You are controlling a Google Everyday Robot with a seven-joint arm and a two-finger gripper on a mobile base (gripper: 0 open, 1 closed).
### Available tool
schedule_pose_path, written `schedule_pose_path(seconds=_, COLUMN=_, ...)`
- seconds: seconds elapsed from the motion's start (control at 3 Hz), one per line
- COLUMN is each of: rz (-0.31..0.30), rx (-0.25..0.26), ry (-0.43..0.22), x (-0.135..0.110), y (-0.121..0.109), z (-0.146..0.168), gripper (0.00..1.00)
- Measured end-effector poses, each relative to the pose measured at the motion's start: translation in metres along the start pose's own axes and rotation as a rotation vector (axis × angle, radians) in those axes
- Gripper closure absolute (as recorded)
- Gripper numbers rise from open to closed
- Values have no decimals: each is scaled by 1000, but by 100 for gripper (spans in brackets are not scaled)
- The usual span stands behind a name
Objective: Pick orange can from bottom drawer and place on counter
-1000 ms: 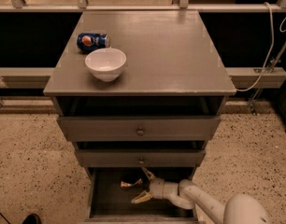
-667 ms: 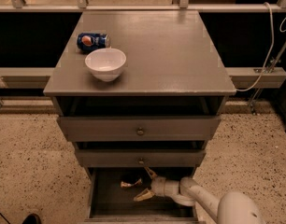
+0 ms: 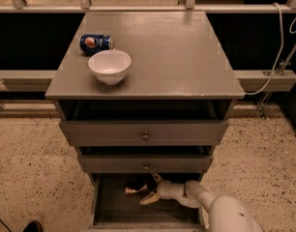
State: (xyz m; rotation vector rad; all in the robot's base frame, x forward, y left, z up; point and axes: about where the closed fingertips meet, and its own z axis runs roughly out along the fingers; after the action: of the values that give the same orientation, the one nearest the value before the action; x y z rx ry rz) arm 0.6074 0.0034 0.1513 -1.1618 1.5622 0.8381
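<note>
gripper [image 3: 151, 189] wide open in btm drawer [image 3: 118, 210], orange can [image 3: 135, 190] just at its tips

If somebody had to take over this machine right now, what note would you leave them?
Gripper: down inside the open bottom drawer, jaws open toward the orange can.
Orange can: on the drawer floor just ahead of the jaws, not gripped.
Counter: holds a white bowl and a blue can.
Done: the reach into the drawer.
Left: close on the can, lift it out, set it on the counter.
</note>
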Motion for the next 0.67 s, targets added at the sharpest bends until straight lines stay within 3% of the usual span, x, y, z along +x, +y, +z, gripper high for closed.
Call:
schedule_pose_path(seconds=0.33, rz=-27, rx=-19, ry=-5, x=-1, y=0, z=16, gripper=20)
schedule_pose_path(seconds=0.67, rz=-43, rx=-45, ry=-8, x=-1, y=6, z=31, gripper=20)
